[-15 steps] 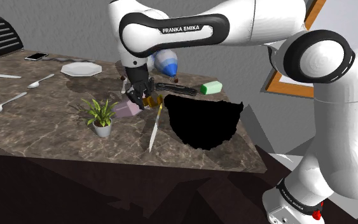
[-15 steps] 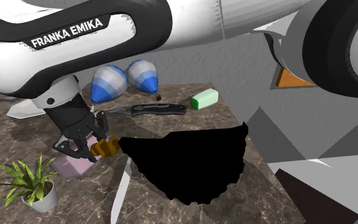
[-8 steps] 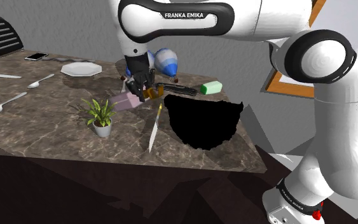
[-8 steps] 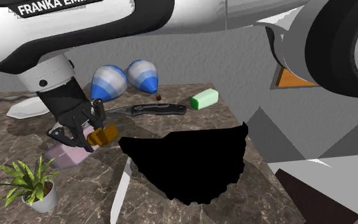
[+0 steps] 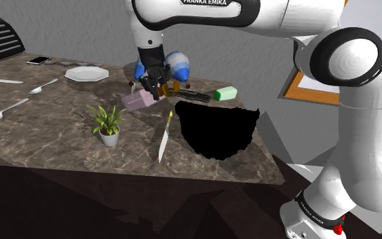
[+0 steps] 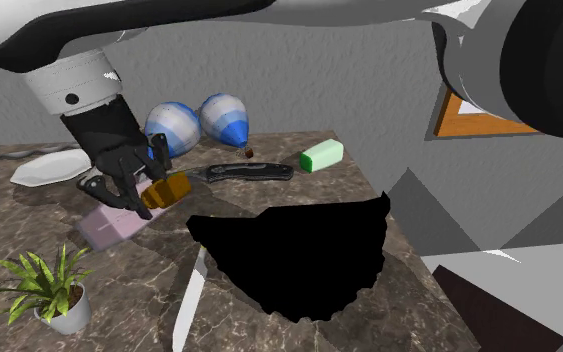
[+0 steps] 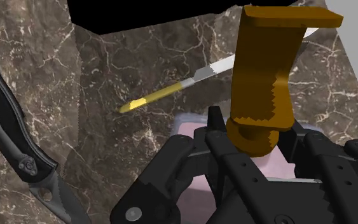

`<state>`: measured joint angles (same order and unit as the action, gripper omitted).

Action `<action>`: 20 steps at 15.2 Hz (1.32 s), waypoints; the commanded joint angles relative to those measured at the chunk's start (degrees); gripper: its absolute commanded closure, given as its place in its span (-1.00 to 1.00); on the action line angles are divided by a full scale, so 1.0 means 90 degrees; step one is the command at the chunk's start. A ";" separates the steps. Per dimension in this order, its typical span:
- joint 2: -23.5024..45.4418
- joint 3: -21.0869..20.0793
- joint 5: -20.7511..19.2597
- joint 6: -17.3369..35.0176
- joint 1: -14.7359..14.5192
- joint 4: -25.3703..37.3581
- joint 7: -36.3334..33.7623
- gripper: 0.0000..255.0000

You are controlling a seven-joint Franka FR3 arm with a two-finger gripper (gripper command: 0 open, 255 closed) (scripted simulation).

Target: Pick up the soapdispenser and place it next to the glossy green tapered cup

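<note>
Gripper (image 6: 132, 190) clamped on the soap dispenser (image 6: 109, 226) at its amber pump; pink body tilted over the marble counter (image 6: 319, 185), near a black knife (image 6: 244, 171).

The claw (image 6: 141, 200) covers the neck of the soap dispenser (image 6: 112, 228) and part of its pink body. The black folding knife (image 7: 9, 133) is cut off by the wrist view's edge. The white plate (image 6: 37, 168) sits left of the arm (image 6: 74, 85). A dark speck (image 6: 249, 153) by the blue cones (image 6: 174, 130) is too small to name.
</note>
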<state>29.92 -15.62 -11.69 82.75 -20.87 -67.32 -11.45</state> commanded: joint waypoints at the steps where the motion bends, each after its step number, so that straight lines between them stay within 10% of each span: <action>1: -0.0453 0.0016 0.0071 0.0239 0.0239 -0.0668 0.0165 1.00; 20: -0.3350 0.0971 0.0257 0.1675 0.1990 -0.4602 0.2590 1.00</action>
<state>1.04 -7.65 -9.24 97.24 -3.78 -107.18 10.26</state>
